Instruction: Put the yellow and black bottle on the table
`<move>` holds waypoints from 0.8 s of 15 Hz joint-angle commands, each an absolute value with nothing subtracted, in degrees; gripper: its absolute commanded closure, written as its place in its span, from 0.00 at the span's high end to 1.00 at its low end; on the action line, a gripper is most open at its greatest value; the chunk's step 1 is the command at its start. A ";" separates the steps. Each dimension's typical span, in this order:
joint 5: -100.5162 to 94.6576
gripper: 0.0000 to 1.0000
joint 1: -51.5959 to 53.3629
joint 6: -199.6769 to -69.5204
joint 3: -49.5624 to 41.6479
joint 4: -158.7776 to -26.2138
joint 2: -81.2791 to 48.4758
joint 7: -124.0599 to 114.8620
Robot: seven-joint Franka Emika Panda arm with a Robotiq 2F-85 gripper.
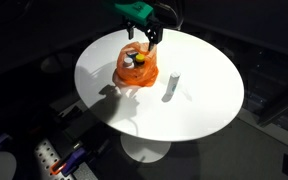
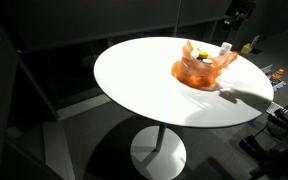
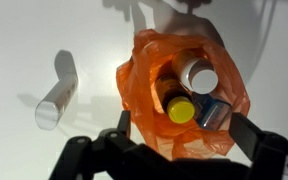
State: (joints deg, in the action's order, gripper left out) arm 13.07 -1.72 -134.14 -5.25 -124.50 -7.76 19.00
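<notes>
An orange plastic bag (image 3: 164,90) stands open on the round white table (image 1: 194,110). Inside it I see a dark bottle with a yellow cap (image 3: 179,108), a bottle with a white cap (image 3: 200,77) and a bluish-grey container (image 3: 212,112). The bag also shows in both exterior views (image 1: 139,68) (image 2: 202,68). My gripper (image 3: 181,130) is open, straight above the bag, its fingers either side of the bag's near edge, holding nothing. In an exterior view the gripper (image 1: 144,32) hangs just above the bag.
A white cylinder (image 3: 58,92) stands on the table beside the bag; it stands out in an exterior view (image 1: 170,88). The table edge drops to a dark floor. Cluttered items lie on the floor (image 1: 59,160).
</notes>
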 commanded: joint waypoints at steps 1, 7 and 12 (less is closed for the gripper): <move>12.76 1.00 -3.09 -134.07 -3.88 -124.42 -7.72 18.75; 12.25 1.00 -3.28 -134.67 -2.47 -121.27 -12.70 20.00; 8.87 1.00 -3.51 -135.36 -1.85 -117.06 -19.05 19.55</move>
State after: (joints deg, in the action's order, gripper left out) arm 10.86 -2.22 -135.29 -3.08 -121.17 -14.74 19.02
